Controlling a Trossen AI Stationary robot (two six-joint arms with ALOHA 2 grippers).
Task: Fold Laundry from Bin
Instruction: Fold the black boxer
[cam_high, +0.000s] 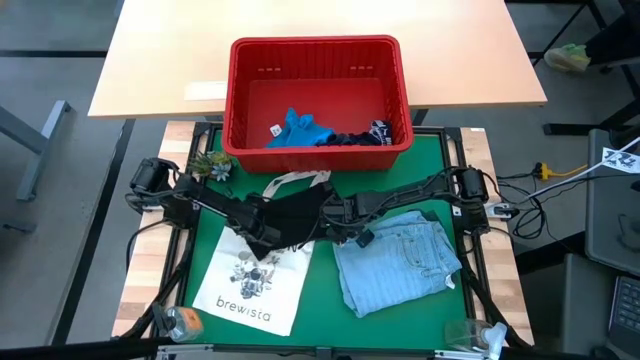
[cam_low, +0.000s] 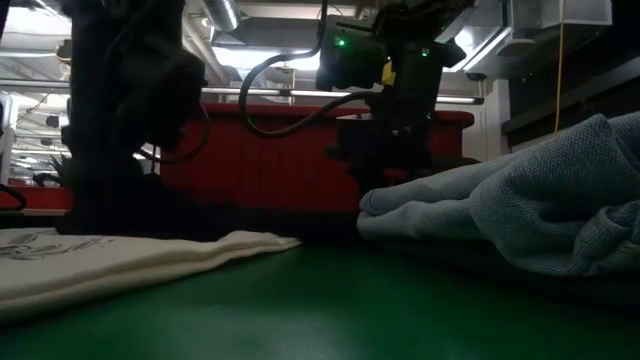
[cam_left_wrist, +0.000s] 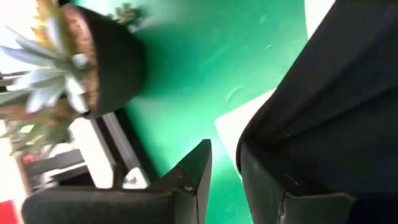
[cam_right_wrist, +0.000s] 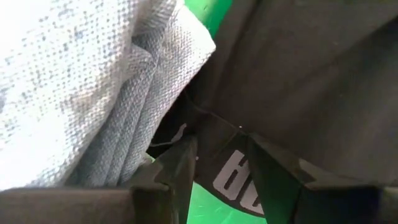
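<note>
We see both arms meeting over the middle of the green mat on the bench, each part open at one dark garment that lies across the top of the white tote bag. The left end effector has its fingers part open beside an edge of the dark cloth. The right end effector is likewise part open over that cloth, beside a white printed mark whose characters we cannot read.

On the tote we read "brewista" under a dark graphic.

The red bin stands at the far edge of the mat, and in it lie a bright blue garment with a small white tag and a dark navy one with white markings too small to read. A folded light blue denim shirt lies on the mat just beside the right end effector. A small potted plant stands near the bin's left corner.
</note>
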